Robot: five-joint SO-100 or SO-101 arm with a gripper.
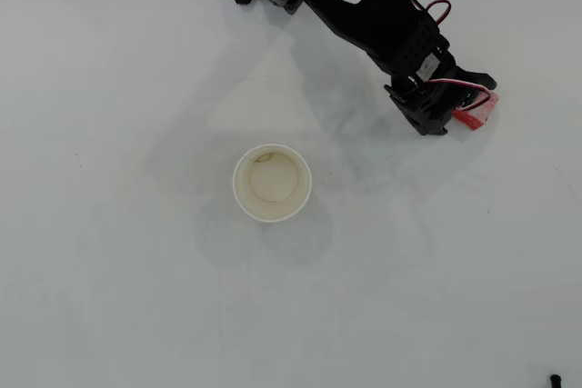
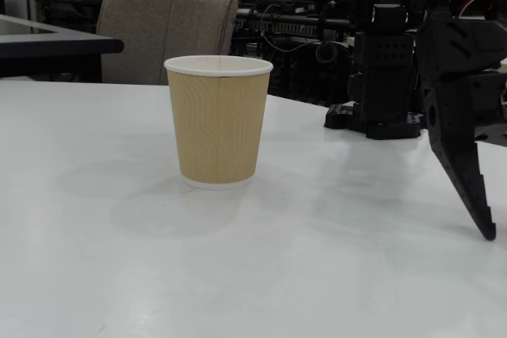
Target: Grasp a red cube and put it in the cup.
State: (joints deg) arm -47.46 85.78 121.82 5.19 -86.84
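The cube (image 1: pixel 478 114) is seen on the table (image 1: pixel 109 297) well right of the upright cup (image 1: pixel 272 183), mostly hidden under the gripper (image 1: pixel 466 108), whose fingers seem set around it, though closure cannot be told.

Desk (image 2: pixel 119 275) — white, smooth, faintly glossy top; fills the overhead view (image 1: pixel 109 297) edge to edge, with soft grey shadows and faint smudges across it.

Small dark object (image 1: pixel 554 379) — lying on the desk at the lower right corner of the overhead view; too small to identify.

Chair (image 2: pixel 168 33) — upholstered back in grey-brown fabric, standing behind the desk's far edge in the fixed view.

Table — grey top with a black edge, far left background, beside the chair.

Background clutter (image 2: pixel 305 33) — dim equipment with tangled cables behind the desk; details unclear.
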